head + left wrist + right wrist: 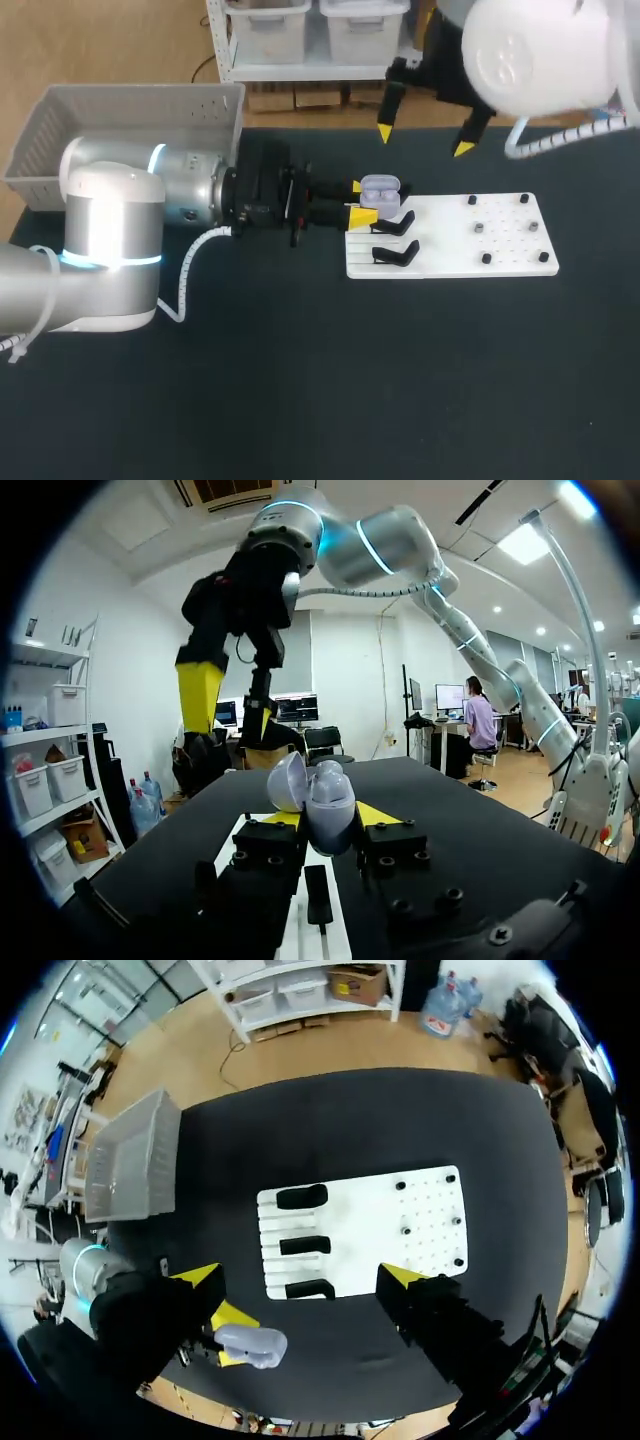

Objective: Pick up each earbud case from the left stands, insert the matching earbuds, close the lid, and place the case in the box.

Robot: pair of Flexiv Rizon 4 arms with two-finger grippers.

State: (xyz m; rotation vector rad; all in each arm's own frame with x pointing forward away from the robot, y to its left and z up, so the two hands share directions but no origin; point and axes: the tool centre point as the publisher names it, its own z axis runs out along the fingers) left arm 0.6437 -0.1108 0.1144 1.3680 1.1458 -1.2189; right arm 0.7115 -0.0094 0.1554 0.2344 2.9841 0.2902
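Your left gripper (362, 203) clamps case (381, 194) by base, lid (285, 780) open; right gripper (424, 140) spread, empty. Case looks light, slick, lid likely fragile: you hold base flanks, spare lid

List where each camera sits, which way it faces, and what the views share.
Head view: above and behind the robot, looking down on the table; left arm and right arm show.
Left wrist view: on the left wrist, looking level along the left gripper, shut on the earbud case; the right gripper hangs ahead.
Right wrist view: on the right wrist, high, facing down at the white board; own open fingers frame it.
Shared: all three show the earbud case in the left gripper.
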